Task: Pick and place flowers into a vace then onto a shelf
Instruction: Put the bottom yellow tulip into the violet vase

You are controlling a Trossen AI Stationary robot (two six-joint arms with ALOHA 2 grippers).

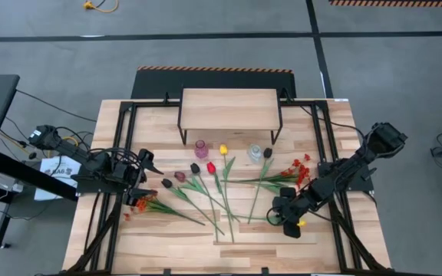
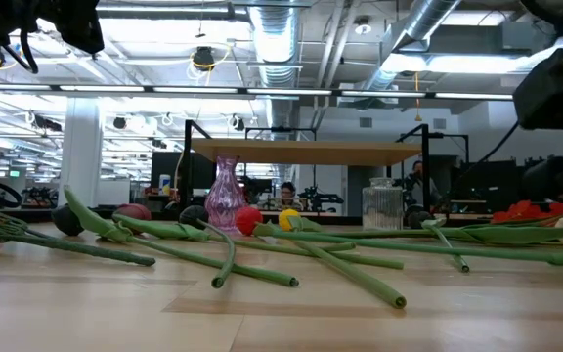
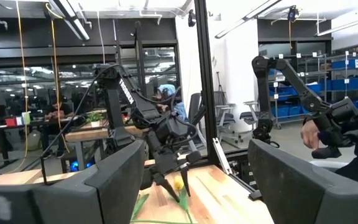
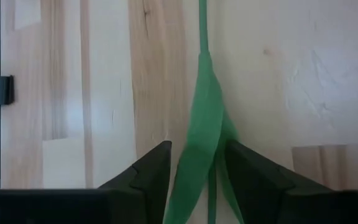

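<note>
Several flowers (image 1: 206, 188) lie scattered on the worktop (image 1: 229, 253) before the shelf (image 1: 229, 109). The right gripper (image 4: 196, 163) is down over one green stem (image 4: 202, 134), its fingers (image 4: 148, 169) slightly apart and straddling it. The left gripper (image 1: 143, 170) waits near the worktop's left edge, fingers spread, holding nothing.

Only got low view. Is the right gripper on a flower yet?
Observer: Right wrist view: the right gripper straddles a green stem, fingers open, not clamped.
Operator: Which flower?
Observer: Can't tell for sure. From above, a yellow head lies right beside that gripper, on the table's right side.
Operator: Left arm?
Observer: The left gripper is raised over the left side, open and empty.
</note>
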